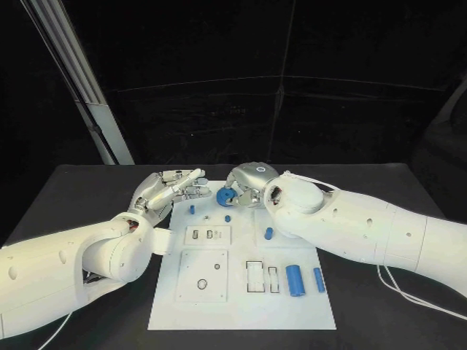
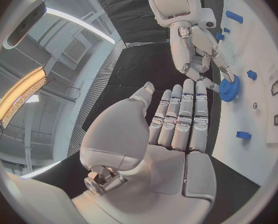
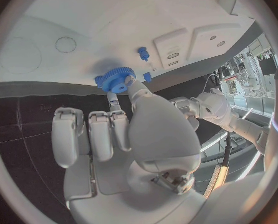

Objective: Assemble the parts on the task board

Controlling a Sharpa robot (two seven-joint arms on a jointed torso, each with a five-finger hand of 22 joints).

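A blue gear (image 3: 117, 79) is pinched between the thumb and a finger of the right hand (image 1: 252, 187), while the other fingers (image 3: 89, 134) are seen curled loosely beside it in the right wrist view. The gear (image 1: 225, 196) is held at the far edge of the task board (image 1: 244, 310), just over its rim (whether it touches the plate cannot be told). In the left wrist view the same gear (image 2: 229, 88) is seen gripped from above by the right hand's fingertips (image 2: 225, 73).

The left hand (image 1: 171, 188) is held open, with nothing in it; its fingers (image 2: 179, 119) are stretched out straight and close together, pointing towards the gear without touching it. It is placed at the board's far left corner, above the black surface (image 1: 86, 197).

On the board, small blue pegs (image 1: 192, 209) are seen standing near the far edge, with another (image 1: 268, 233) further along the right side. Two larger blue cylinders (image 1: 295, 280) are laid side by side near the right edge, next to rectangular slots (image 1: 255, 276). A raised square plate with a round hole (image 1: 203, 277) is seen on the left half.
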